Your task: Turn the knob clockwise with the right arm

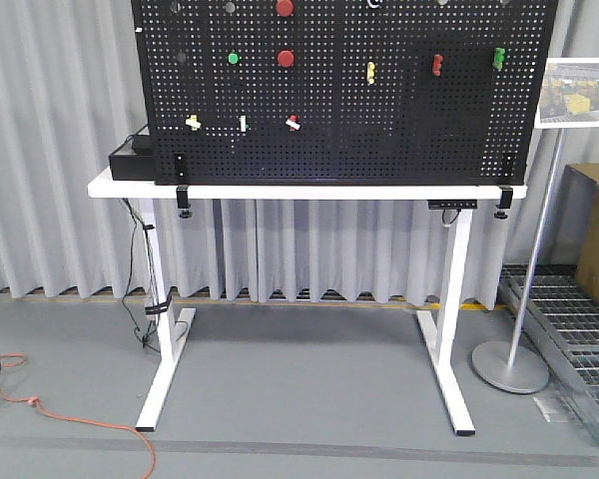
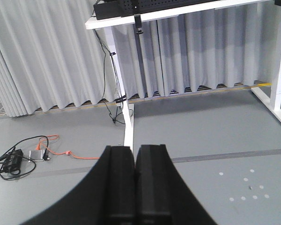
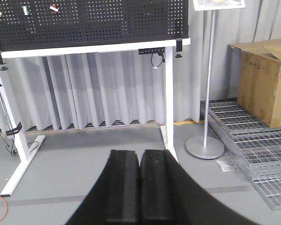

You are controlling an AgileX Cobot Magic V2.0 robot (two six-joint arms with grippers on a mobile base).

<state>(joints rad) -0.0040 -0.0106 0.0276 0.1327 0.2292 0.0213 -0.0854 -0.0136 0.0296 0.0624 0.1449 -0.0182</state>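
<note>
- A black pegboard point(image 1: 339, 100) stands upright on a white table point(image 1: 309, 190) and fills the 12 o'clock part of the front view.
- A round red knob point(image 1: 286, 58) sits on the board's face, left of its middle.
- An upper red knob point(image 1: 285, 8) lies at 12 o'clock from it, cut by the frame's top edge. A smaller green knob point(image 1: 233, 58) lies at 9 o'clock from it.
- The pictures do not show which of these knobs is the task's.
- A red-and-white lever point(image 1: 293, 122) is at 6 o'clock from the red knob, and a yellow lever point(image 1: 370, 72) at about 3 o'clock.
- The left gripper point(image 2: 135, 149) sits at 6 o'clock in its wrist view, its jaws pressed together with nothing between them. It points over grey floor toward the table leg point(image 2: 128, 126).
- The right gripper point(image 3: 140, 152) sits at 6 o'clock in its own view, jaws likewise pressed together and empty. The pegboard is at 11 o'clock in that view, well apart from the gripper.
- A sign stand point(image 1: 524, 299) rises at 3 o'clock from the table, with a cardboard box point(image 3: 264, 84) beyond it.
- An orange cable point(image 1: 80, 419) trails on the floor at 8 o'clock in the front view.
</note>
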